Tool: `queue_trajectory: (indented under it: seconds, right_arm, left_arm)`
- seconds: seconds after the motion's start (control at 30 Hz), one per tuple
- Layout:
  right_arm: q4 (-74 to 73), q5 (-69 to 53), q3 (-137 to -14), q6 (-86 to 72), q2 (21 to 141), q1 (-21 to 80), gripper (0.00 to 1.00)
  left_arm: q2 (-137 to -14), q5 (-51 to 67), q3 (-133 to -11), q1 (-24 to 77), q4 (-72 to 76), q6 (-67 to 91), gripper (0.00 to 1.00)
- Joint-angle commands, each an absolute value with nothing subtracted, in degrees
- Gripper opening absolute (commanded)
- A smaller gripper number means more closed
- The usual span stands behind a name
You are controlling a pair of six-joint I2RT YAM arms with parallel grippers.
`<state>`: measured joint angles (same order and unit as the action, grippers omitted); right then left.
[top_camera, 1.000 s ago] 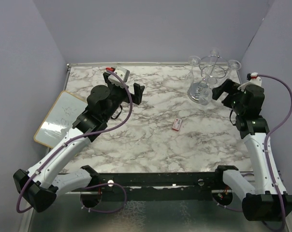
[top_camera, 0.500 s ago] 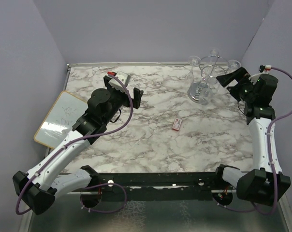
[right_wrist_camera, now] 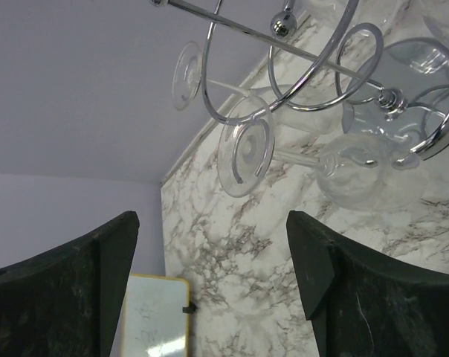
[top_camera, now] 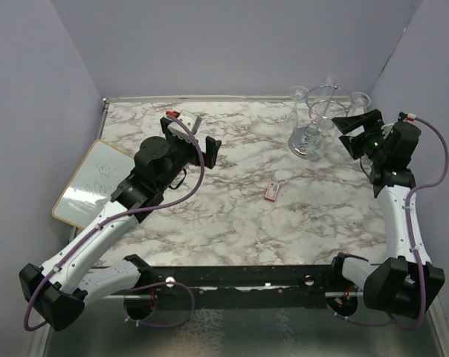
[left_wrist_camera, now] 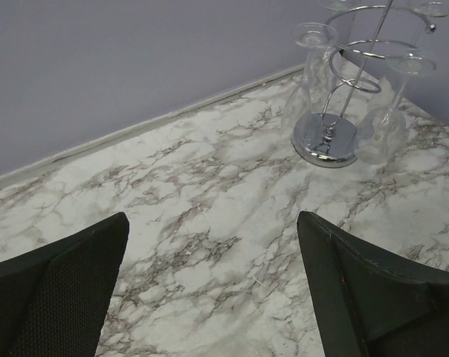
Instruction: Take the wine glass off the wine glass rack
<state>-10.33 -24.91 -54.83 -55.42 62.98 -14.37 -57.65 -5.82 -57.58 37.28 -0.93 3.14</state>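
The approach step is judged to be in hand; nothing has been grasped yet. The wine glass rack (top_camera: 308, 145) stands at the far right corner of the marble worktop (top_camera: 247, 223), and several glasses are hung from its wire ring upside down, each by its foot. The wine glass (right_wrist_camera: 244, 155) nearest the right arm is seen in the right wrist view with its round foot caught in a curled wire hook, its stem running down and its bowl close to the shiny base.

The right gripper (top_camera: 349, 128) is held just beside the rack, on the rack's right side, level with the upper part of the glasses. Its fingers (right_wrist_camera: 76, 290) are spread wide and nothing lies between them. The left gripper (top_camera: 195, 134) is kept well apart from the rack, to its left. Its fingers (left_wrist_camera: 53, 290) are also wide and empty, and its camera is turned toward the rack.

For the next move, the right fingers would have to be brought around the stem or bowl of that nearest glass without touching the thin wire. A gentle closing is called for. The foot would then have to be slid outward along its hook, not pulled straight down, or the light rack could be tipped.
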Motion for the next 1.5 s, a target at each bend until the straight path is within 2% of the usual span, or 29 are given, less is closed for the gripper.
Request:
queue_trajectory:
  seconds: [0.0,0.17,0.6,1.47]
  right_arm:
    - [-3.4,-26.7,-52.2,-62.7,64.4,-14.8,0.78]
    - [3.4,-28.3,-48.3,-68.7,65.8,-14.7,0.67]
    - [11.0,-27.7,-45.2,-75.1,68.2,-14.4,0.55]
    - [15.5,-22.0,-42.9,-80.8,70.4,-10.5,0.41]
  left_arm:
    - [-56.6,-4.6,-56.7,37.7,0.6,3.2,0.98]
    - [-56.5,-4.7,-56.7,37.7,0.6,3.2,0.98]
    - [-56.6,-4.3,-56.7,37.7,0.6,3.3,0.97]
    - [-56.4,-4.9,-56.8,37.7,0.4,2.8,0.98]
